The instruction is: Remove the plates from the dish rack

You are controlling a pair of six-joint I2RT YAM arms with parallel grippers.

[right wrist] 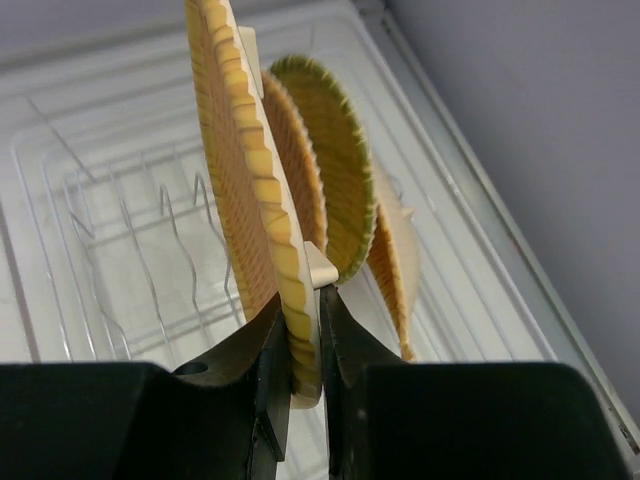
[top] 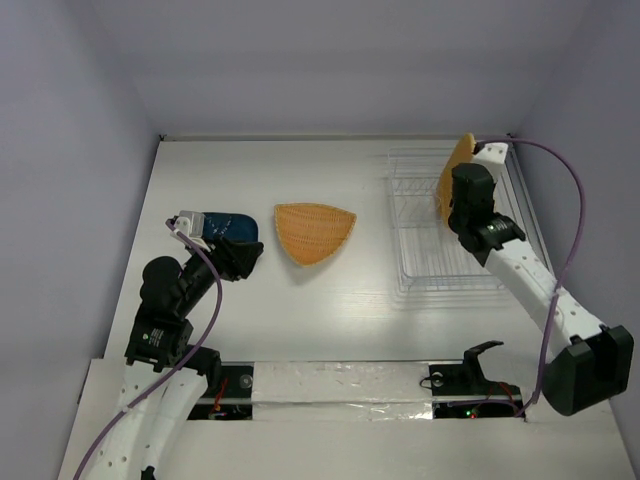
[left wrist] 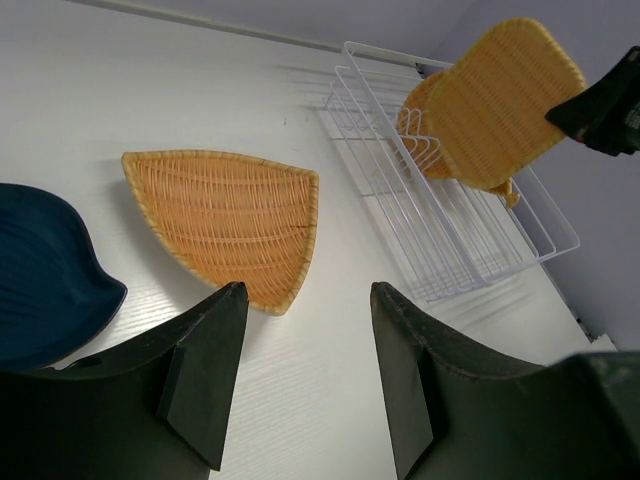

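The clear wire dish rack (top: 430, 240) stands at the right of the table; it also shows in the left wrist view (left wrist: 440, 215). My right gripper (right wrist: 302, 340) is shut on the rim of a woven orange plate (right wrist: 240, 170), holding it upright above the rack; the same plate shows from the top (top: 453, 175) and in the left wrist view (left wrist: 500, 100). Three more plates (right wrist: 335, 190) stand in the rack behind it. A pointed woven plate (top: 313, 232) lies flat mid-table. My left gripper (left wrist: 305, 370) is open and empty, near that plate (left wrist: 225, 220).
A dark blue rounded dish (top: 228, 228) lies at the left by my left gripper, also in the left wrist view (left wrist: 45, 270). Walls close the table on left, back and right. Bare tabletop (top: 340, 300) lies between the flat plate and the rack.
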